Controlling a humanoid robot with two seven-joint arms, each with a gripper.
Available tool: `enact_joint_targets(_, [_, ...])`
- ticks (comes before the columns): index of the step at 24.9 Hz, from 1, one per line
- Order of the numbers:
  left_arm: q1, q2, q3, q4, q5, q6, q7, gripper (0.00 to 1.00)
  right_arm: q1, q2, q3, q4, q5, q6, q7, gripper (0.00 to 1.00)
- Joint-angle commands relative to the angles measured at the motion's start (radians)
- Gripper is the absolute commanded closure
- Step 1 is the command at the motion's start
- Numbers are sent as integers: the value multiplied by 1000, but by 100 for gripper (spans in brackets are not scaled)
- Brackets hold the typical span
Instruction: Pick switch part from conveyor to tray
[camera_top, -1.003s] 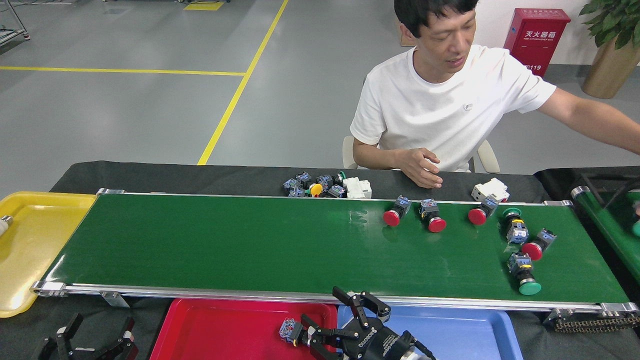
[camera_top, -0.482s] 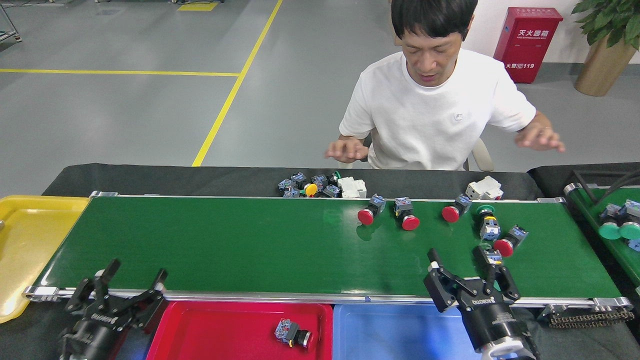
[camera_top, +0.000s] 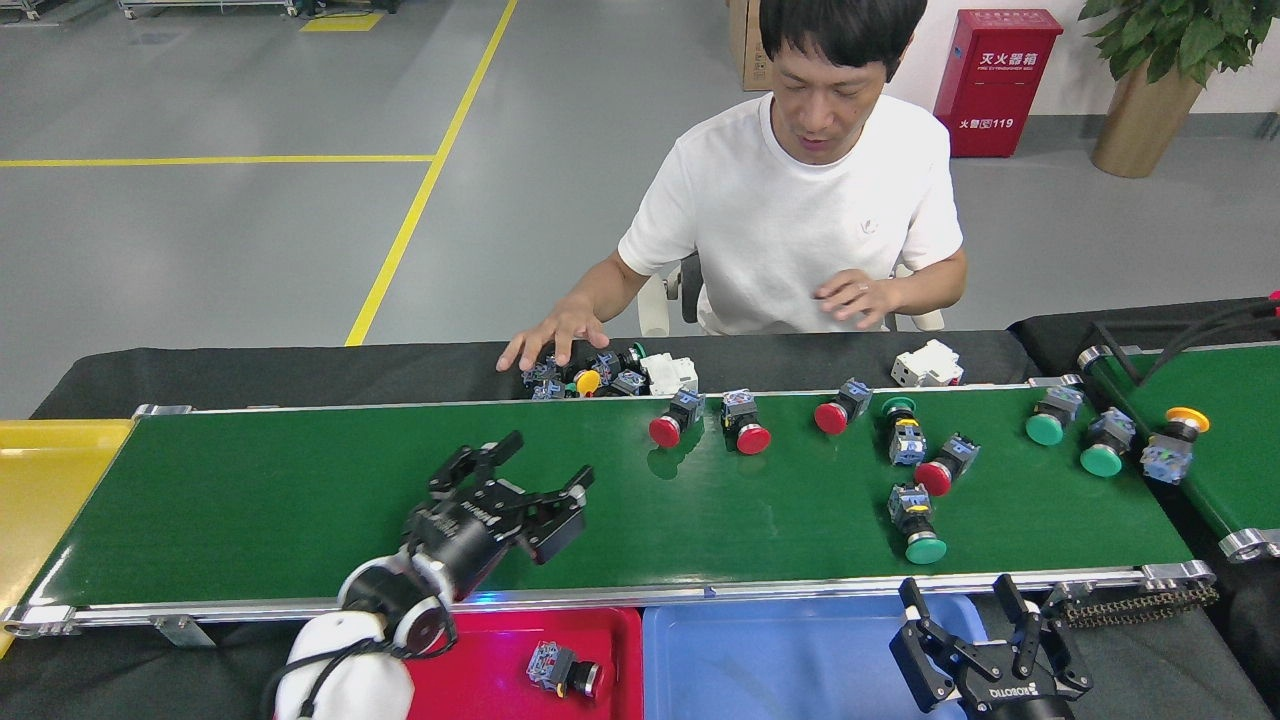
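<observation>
The dark green conveyor (camera_top: 300, 500) runs across the view with several switch parts on its right half: red-capped ones (camera_top: 667, 428) (camera_top: 750, 436) (camera_top: 833, 415) (camera_top: 935, 474) and green-capped ones (camera_top: 920, 545) (camera_top: 1045, 428) (camera_top: 1100, 458). My left gripper (camera_top: 545, 463) hovers open over the belt's middle-left, empty, well left of the nearest red-capped part. My right gripper (camera_top: 965, 603) stands open and empty at the near edge, below the green-capped part. The red tray (camera_top: 480, 670) holds one switch part (camera_top: 563, 672) with a red cap.
A person in a white shirt sits behind the belt, one hand (camera_top: 555, 335) on a pile of parts (camera_top: 600, 372). A blue tray (camera_top: 780, 660) lies right of the red one, a yellow tray (camera_top: 40, 470) at far left. A second green belt (camera_top: 1220, 440) is at right.
My left gripper rose from the near-left edge to over the belt's middle. My right gripper drew back from the belt to the near edge. The parts rode leftward; the person's hand reached the pile.
</observation>
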Motion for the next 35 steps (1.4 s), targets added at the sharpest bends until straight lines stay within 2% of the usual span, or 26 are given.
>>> enact_joint_targets(1, [-60, -25, -33, 58, 6, 69, 3, 0, -31, 10, 33, -10, 16, 23, 33, 3])
enact_joint_targets(6, [-156, -46, -34, 231, 9, 148, 11, 0, -134, 3, 142, 68, 66, 161, 84, 3])
enact_joint_targets(13, [-270, -46, -37, 461, 12, 295, 113, 1, -336, 3, 301, 315, 102, 317, 115, 6])
enact_joint_targets(15, [-279, -45, -40, 478, 10, 332, 144, 7, -390, 3, 349, 369, 99, 359, 115, 11])
enact_joint_targets(17, [-279, -40, -43, 483, 9, 335, 153, 24, -425, 0, 381, 404, 94, 369, 134, 25])
enact_joint_targets(19, [-279, -32, -45, 483, 4, 323, 161, 33, -433, -2, 399, 421, 83, 366, 184, 30])
enact_joint_targets(20, [-277, -31, -46, 483, 4, 312, 172, 35, -430, -2, 399, 420, 79, 357, 187, 36])
enact_joint_targets(22, [-274, -23, -46, 483, 2, 260, 195, 36, -427, -11, 402, 417, 56, 279, 191, 54])
enact_joint_targets(24, [-271, -17, -46, 484, 1, 226, 196, 36, -427, -28, 401, 417, 51, 243, 191, 65])
enact_joint_targets(26, [-271, -14, -48, 492, 1, 217, 195, 36, -429, -43, 401, 420, 48, 236, 185, 96])
enact_joint_targets(30, [-259, -11, -97, 506, 1, 218, 196, 39, -430, -46, 399, 410, 37, 230, 184, 99])
enact_joint_targets(31, [-254, -11, -103, 504, 1, 223, 196, 48, -429, -48, 399, 401, 33, 219, 184, 98])
enact_joint_targets(32, [-251, -9, -105, 506, -1, 226, 196, 61, -422, -48, 399, 380, 26, 199, 185, 98])
enact_joint_targets(35, [-239, -8, -106, 506, -5, 229, 196, 91, -384, -69, 398, 260, -9, 99, 185, 97])
